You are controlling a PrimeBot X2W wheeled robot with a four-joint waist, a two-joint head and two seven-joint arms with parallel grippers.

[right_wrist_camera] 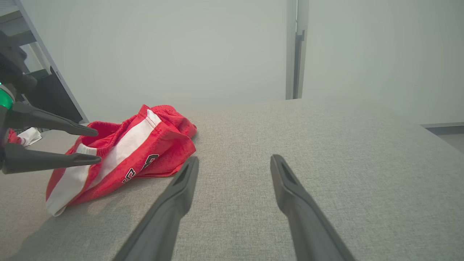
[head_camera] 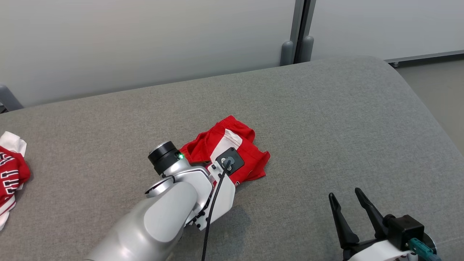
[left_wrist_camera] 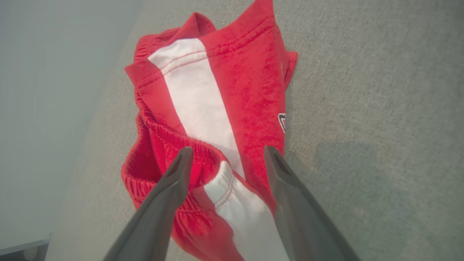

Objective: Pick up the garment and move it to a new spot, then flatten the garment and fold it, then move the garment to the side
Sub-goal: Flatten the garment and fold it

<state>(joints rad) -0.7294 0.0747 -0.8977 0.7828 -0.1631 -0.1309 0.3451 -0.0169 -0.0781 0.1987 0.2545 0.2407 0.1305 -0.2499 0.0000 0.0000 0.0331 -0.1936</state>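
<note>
Left gripper point(left_wrist_camera: 228, 149) spread wide over the crumpled red garment point(left_wrist_camera: 250, 90), which has a white stripe and gathered elastic hem; nothing clamped. Right gripper point(right_wrist_camera: 233, 159) wide open, empty, above the grey woven surface point(right_wrist_camera: 344, 137).

garment point(head_camera: 253, 159): red; broad white stripe | cushion point(head_camera: 326, 108): grey; woven | wall point(head_camera: 145, 43): pale grey

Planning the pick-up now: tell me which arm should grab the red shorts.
Left. The left gripper is open right at the crumpled red shorts, fingers either side of a waistband fold. The right gripper, also open, sits apart over bare grey cushion.
</note>
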